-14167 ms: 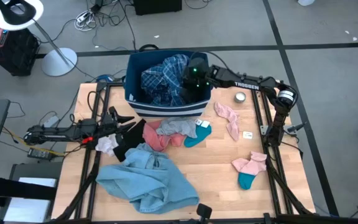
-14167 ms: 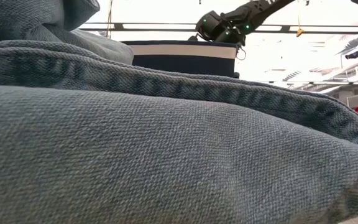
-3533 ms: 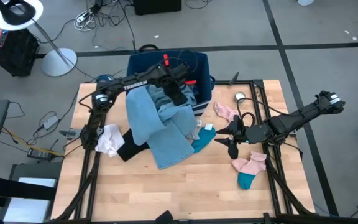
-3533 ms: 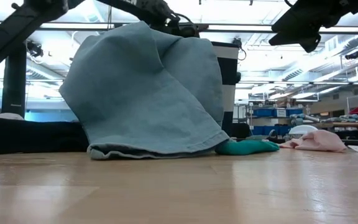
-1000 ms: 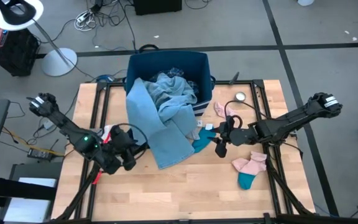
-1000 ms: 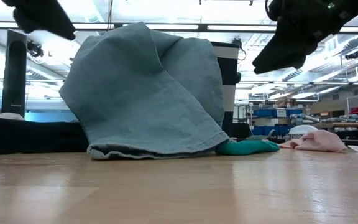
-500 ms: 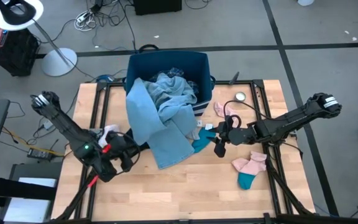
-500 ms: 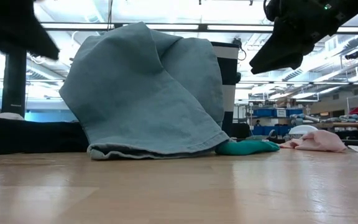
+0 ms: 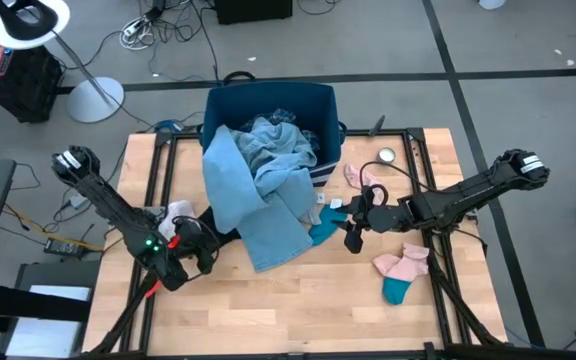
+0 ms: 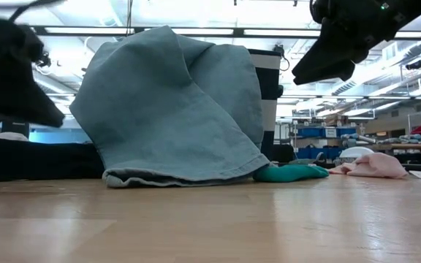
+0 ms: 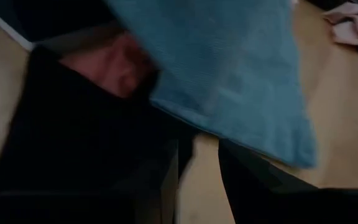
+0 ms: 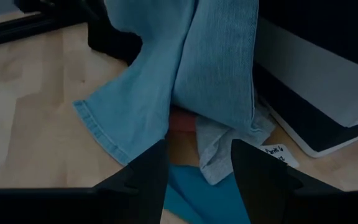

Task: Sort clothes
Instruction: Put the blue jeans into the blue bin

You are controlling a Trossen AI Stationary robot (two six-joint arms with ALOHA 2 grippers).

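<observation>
Light-blue jeans (image 9: pixel 258 190) draped out of navy bin (image 9: pixel 268 98), left gripper (image 9: pixel 206 243) fingers apart over black garment (image 11: pixel 73 124), right gripper (image 9: pixel 354 226) fingers apart above teal sock (image 9: pixel 322 229).

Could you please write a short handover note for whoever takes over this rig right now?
Left claw: open, empty, low beside the black garment at the table's left.
Right claw: open, empty, above the teal sock.
Done: the large light-blue denim piece is partly in the navy plastic bin with white stripes, one leg draped over its front onto the wooden table.
Left: the white cloth and black garment at left; grey and coral items under the denim; the teal sock; a pink sock near the bin; a pink-and-teal sock pair at right.
</observation>
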